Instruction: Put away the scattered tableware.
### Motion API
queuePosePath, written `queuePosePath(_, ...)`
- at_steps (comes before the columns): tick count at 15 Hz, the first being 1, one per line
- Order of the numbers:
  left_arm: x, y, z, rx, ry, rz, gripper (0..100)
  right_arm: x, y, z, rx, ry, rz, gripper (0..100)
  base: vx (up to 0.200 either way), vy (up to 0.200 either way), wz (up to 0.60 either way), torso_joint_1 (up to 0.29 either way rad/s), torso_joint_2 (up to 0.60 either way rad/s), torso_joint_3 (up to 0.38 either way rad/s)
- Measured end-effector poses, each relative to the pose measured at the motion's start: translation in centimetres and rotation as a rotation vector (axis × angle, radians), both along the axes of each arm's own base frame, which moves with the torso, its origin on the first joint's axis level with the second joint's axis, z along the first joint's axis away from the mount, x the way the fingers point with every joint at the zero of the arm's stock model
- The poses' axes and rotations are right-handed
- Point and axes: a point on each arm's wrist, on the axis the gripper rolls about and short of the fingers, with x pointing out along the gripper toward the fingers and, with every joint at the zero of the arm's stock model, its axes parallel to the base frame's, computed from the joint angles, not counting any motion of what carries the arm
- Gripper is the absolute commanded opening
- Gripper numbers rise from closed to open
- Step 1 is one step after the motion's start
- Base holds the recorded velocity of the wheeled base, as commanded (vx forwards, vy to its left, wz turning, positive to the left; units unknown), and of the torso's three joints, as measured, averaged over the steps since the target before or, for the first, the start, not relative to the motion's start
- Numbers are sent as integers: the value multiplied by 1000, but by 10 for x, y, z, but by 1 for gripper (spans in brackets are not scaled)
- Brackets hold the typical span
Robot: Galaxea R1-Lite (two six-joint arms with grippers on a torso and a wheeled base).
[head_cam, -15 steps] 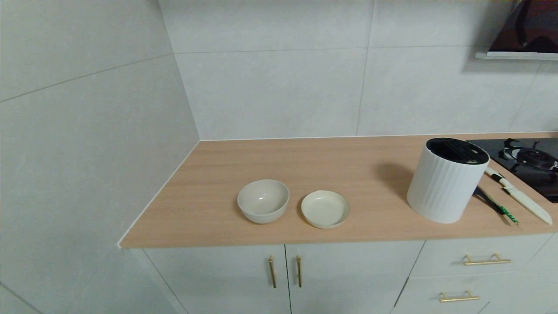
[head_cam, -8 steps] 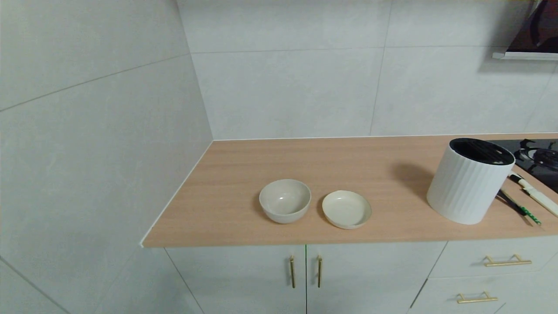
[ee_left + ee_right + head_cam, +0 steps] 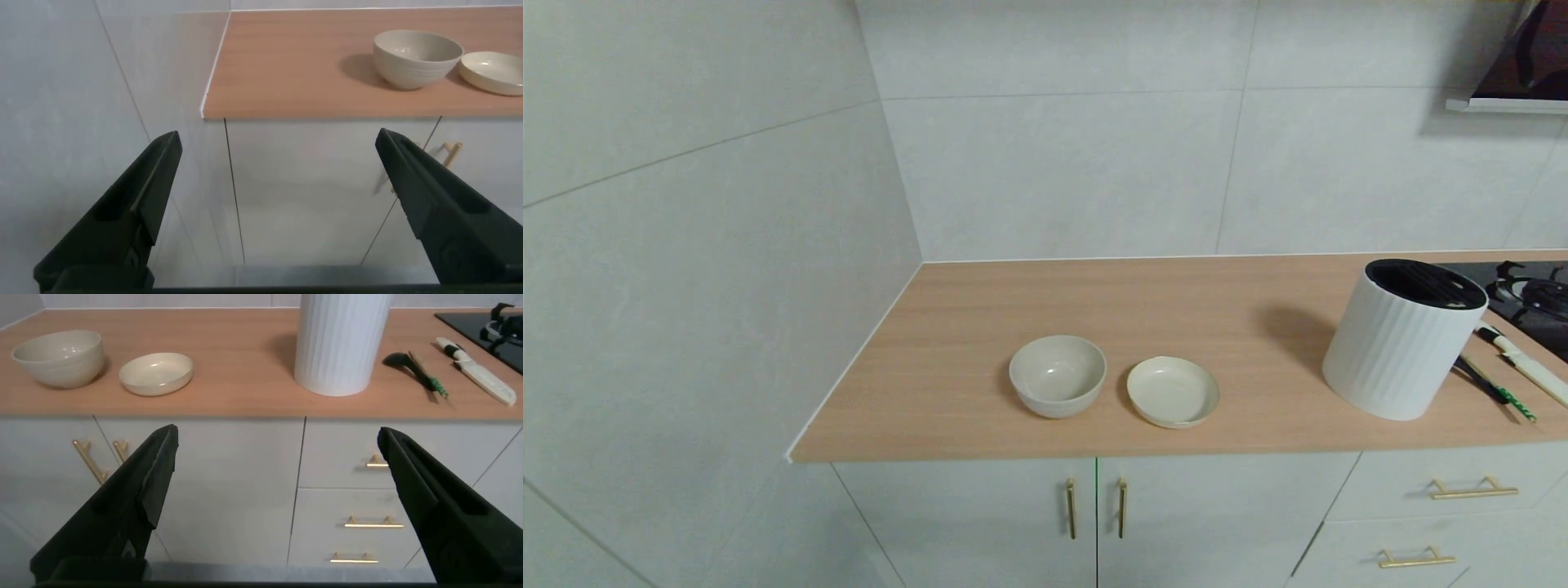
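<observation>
Left hand [image 3: 278, 143] and right hand [image 3: 279, 437] gape wide, empty, so nothing seems put away: bowl [image 3: 1058, 376] and dish [image 3: 1173, 390] sit mid-frame on the worktop [image 3: 947, 343], knife [image 3: 1531, 371] far right

Wood-grain tabletop [image 3: 1176, 302] runs ahead of and above the left gripper [image 3: 278, 139] and right gripper [image 3: 276, 433]. It ends in a corner of large pale-grey tiles: back wall [image 3: 1062, 163] beyond it, side wall [image 3: 686, 245] out past the left gripper. White base cabinets sit under it. Double doors [image 3: 980, 523] with vertical brass handles [image 3: 1070, 508] are ahead of the left gripper, drawers [image 3: 368, 498] with horizontal brass pulls [image 3: 376, 461] ahead of the right gripper. Black hob [image 3: 1531, 294] lies farther out on the right gripper's side, dark range hood [image 3: 1515, 69] high above it. Light is soft and even.
</observation>
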Motion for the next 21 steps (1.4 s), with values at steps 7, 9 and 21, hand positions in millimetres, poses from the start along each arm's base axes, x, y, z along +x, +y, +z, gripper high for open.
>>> queuePosePath(7, 0, 0, 0, 0, 0, -1, 100, 0, 0, 0, 0, 0, 0, 100, 0, 0, 0, -168, 376, 194)
queuePosePath(9, 0, 0, 0, 0, 0, 0, 100, 0, 0, 0, 1, 0, 0, 100, 0, 0, 0, -246, 552, 303)
queuePosePath(21, 0, 0, 0, 0, 0, 0, 100, 0, 0, 0, 2, 0, 0, 100, 0, 0, 0, -220, 513, 292)
